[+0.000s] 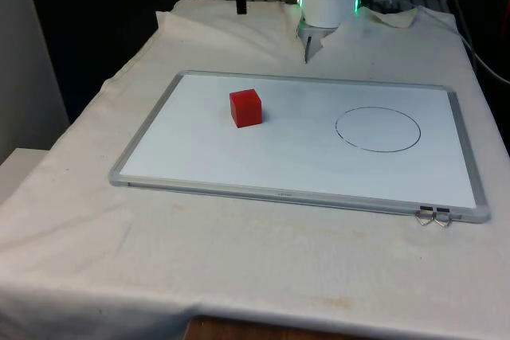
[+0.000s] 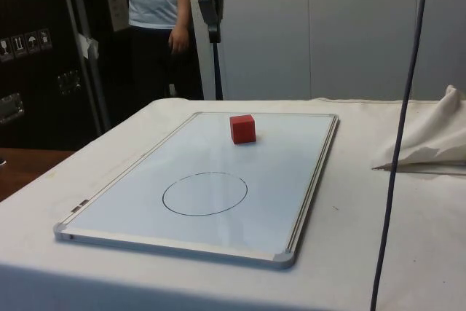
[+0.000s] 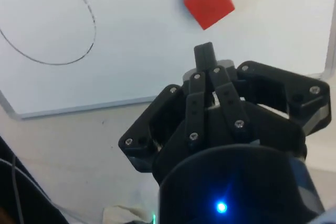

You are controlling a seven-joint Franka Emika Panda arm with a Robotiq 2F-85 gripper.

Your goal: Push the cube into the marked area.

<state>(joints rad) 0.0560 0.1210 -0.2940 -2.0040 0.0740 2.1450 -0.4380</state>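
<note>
Table [image 1: 263, 268] w/ white cloth; whiteboard [image 1: 199, 157] lies flat on it; person [image 2: 156, 5] stands behind table in side view; circle [image 1: 378, 129] drawn on board, toward front view's right; red cube [image 1: 246, 107] sits on board toward front view's left, well apart from circle, outside it; gripper [image 3: 206, 59] hangs above far edge of board, off the surface, fingers [image 3: 203, 56] pressed together w/ nothing between; cube well below fingertips, not touching.
</note>
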